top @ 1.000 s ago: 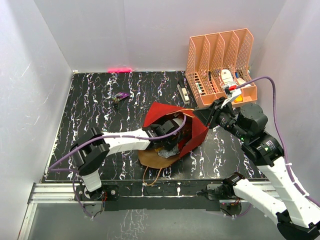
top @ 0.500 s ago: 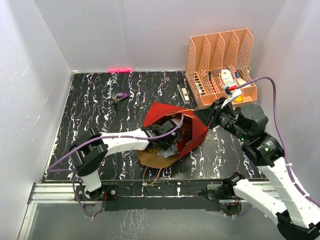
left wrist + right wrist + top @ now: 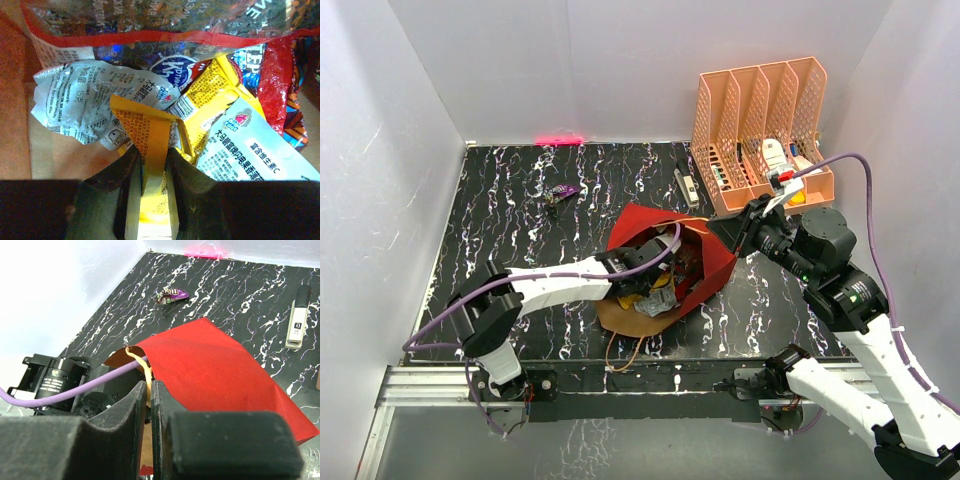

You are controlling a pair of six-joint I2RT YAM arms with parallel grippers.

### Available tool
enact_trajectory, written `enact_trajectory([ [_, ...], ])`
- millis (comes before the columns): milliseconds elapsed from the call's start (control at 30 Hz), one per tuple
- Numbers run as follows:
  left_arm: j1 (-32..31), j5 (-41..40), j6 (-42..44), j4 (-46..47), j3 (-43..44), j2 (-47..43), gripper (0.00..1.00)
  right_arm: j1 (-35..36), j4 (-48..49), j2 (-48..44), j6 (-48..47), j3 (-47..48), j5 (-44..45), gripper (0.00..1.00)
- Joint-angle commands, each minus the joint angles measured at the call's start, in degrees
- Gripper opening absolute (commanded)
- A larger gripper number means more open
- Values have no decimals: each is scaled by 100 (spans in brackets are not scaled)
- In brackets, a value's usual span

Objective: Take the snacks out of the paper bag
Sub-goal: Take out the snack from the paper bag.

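Left claw [image 3: 154,160] pinched only a folded corner of a yellow packet [image 3: 145,120] inside the paper bag [image 3: 220,365], right claw [image 3: 149,390] clamped on its rim; thin grip could slip on pull-out.

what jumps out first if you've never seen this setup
The red paper bag lying open at the centre, the left arm reaching inside. In the left wrist view its jaws are shut on a yellow packet among other snacks. A lone purple packet lies farther back on the left.
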Motion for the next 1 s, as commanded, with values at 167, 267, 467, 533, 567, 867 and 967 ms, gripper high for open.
enact_trajectory([
  [167, 31, 284, -459, -472, 179, -970, 14, 10, 240, -78, -51, 253, 94, 12],
  [267, 31, 477, -718, -646, 141, -1303, 14, 9, 246, -67, -55, 266, 94, 12],
  [467, 32, 879, -1186, -943, -78, -2285, 13, 10, 252, -51, -76, 257, 98, 12],
  [533, 31, 1010, -1282, -1019, -135, -2690, 13, 10, 281, -49, -75, 250, 87, 12],
  [567, 31, 1111, -1304, -1062, -141, -2837, 13, 10, 299, -42, -75, 237, 79, 12],
  [867, 29, 1613, -1399, -1362, 175, -3346, 6, 9, 512, 57, -87, 211, -44, 12],
  [967, 32, 1673, -1413, -1473, 470, -3401, 3, 8, 575, 93, -95, 258, -69, 12],
])
